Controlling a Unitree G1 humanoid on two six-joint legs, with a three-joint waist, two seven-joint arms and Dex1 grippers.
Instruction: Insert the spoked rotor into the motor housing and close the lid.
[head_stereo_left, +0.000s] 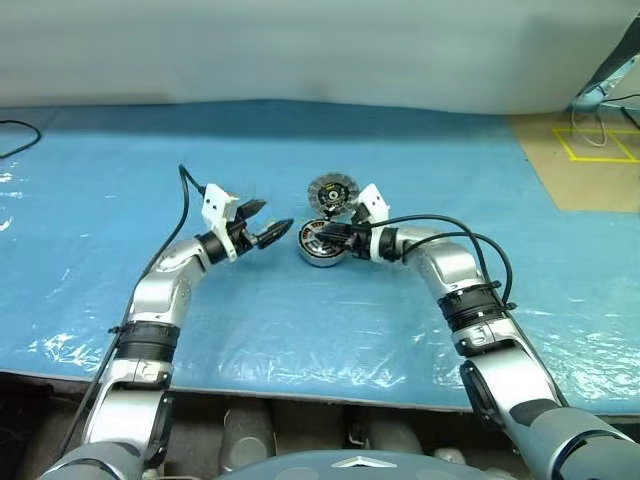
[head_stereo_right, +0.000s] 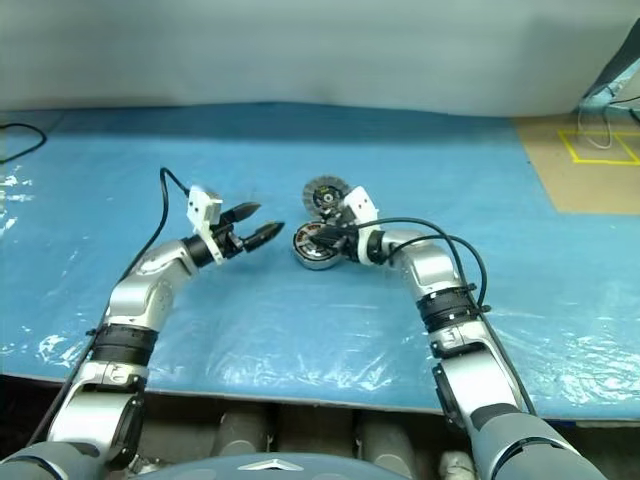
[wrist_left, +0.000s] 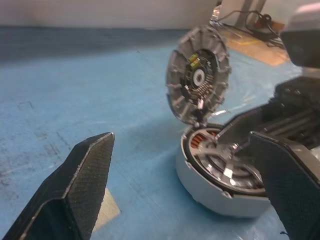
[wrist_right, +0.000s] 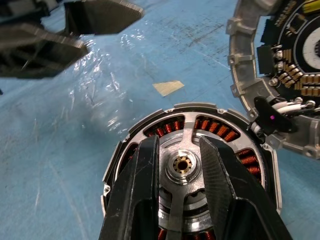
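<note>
Blue plastic sheet (head_stereo_left: 300, 320) covers the work surface, wrinkled and glossy. Pale wall (head_stereo_left: 300, 50) at 12 o'clock. Brown floor patch (head_stereo_left: 585, 160) with yellow tape square (head_stereo_left: 600, 145) at 2 o'clock.

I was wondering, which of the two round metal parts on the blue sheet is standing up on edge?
The lid, the ribbed disc with electronics on its face. It stands tilted open behind the motor housing, which lies flat and shows copper windings with the spoked rotor seated inside.
</note>
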